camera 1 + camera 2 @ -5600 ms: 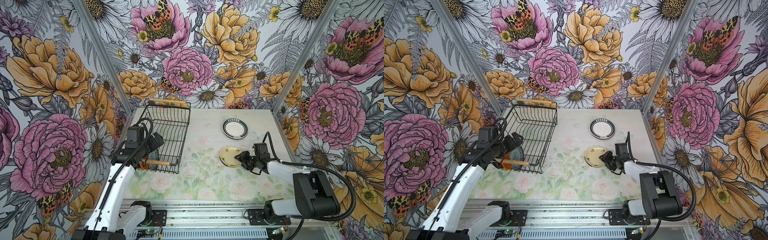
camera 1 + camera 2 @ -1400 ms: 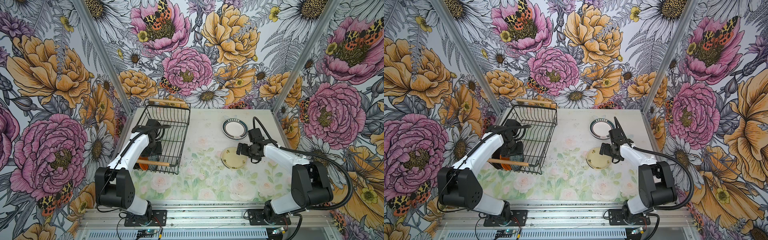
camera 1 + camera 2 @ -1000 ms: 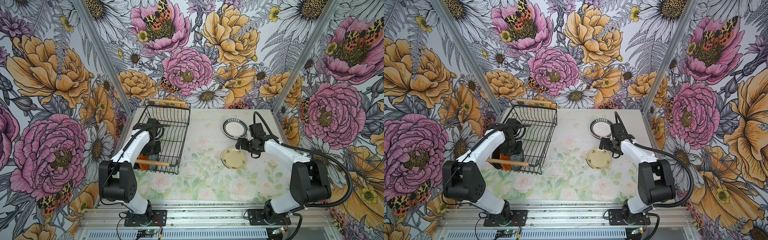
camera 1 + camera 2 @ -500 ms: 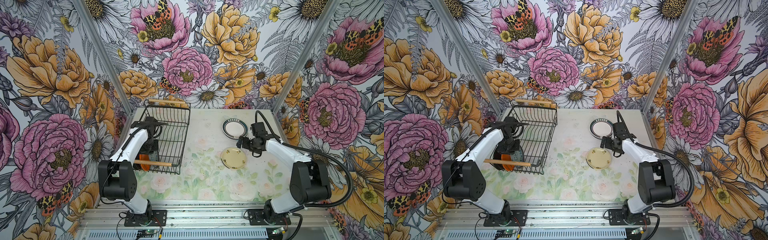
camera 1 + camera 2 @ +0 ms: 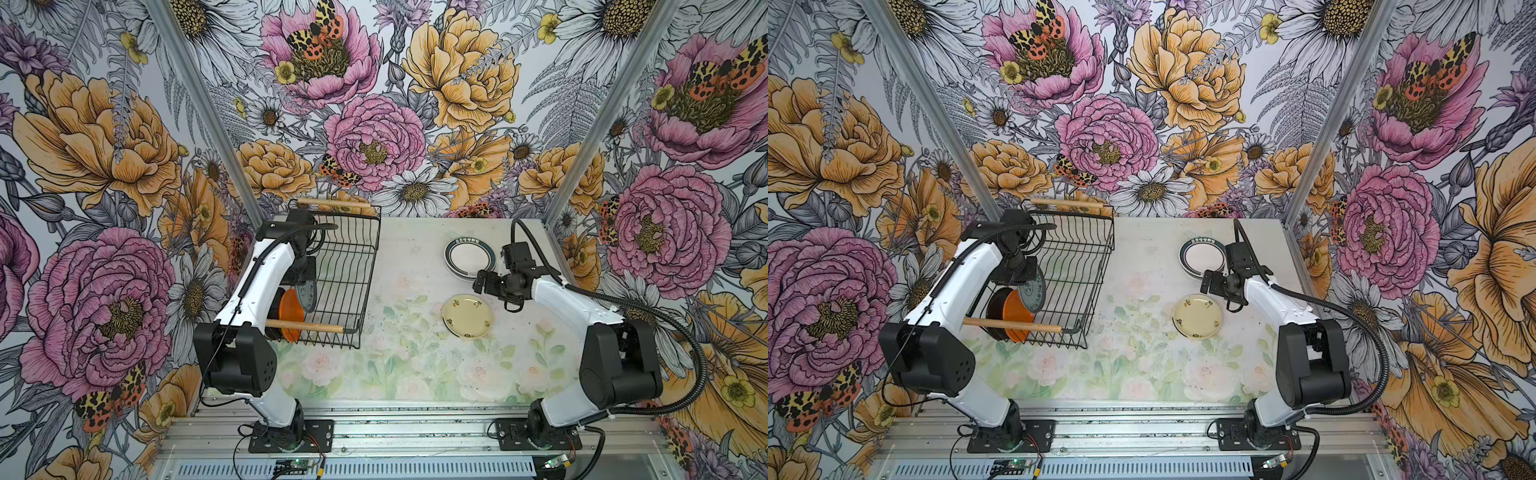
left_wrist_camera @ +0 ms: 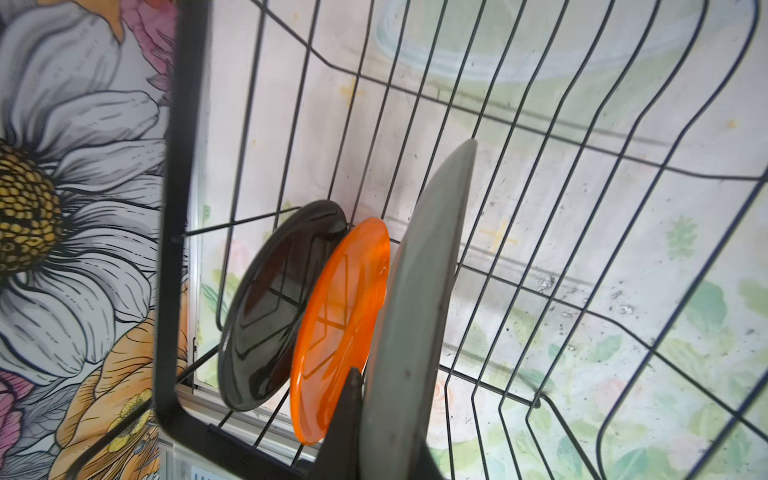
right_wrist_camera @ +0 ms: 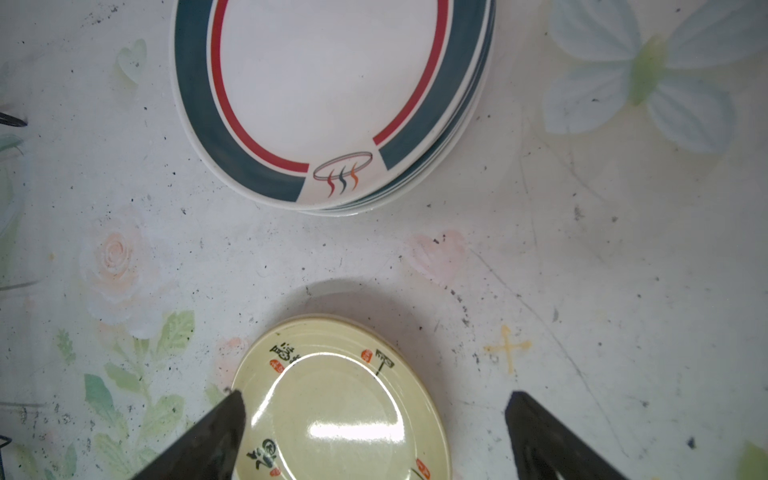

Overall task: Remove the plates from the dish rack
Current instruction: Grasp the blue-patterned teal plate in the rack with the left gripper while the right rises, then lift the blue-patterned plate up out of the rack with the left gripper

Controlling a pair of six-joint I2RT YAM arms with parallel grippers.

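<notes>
Grey plate (image 6: 419,299) on edge in rack (image 5: 353,257), at the rack's 7 o'clock corner in both top views. Left gripper (image 5: 307,278) pinched tight on its upper rim; one finger (image 6: 350,415) shows against the face toward the orange plate (image 6: 336,324), the other hidden behind. Orange plate leans just beside the grey, black plate (image 6: 270,307) beyond, both on edge. Rack sits at 10 o'clock on table (image 5: 415,374), wooden handles (image 5: 307,327) at its 12 and 6 o'clock ends. Stack (image 5: 470,257) of banded plates lies flat at 2 o'clock; cream plate (image 5: 468,316) flat at 3 o'clock, near stack but apart. Right gripper (image 7: 374,411) spread wide, hovering over the cream plate's 12 o'clock rim, holding nothing.
</notes>
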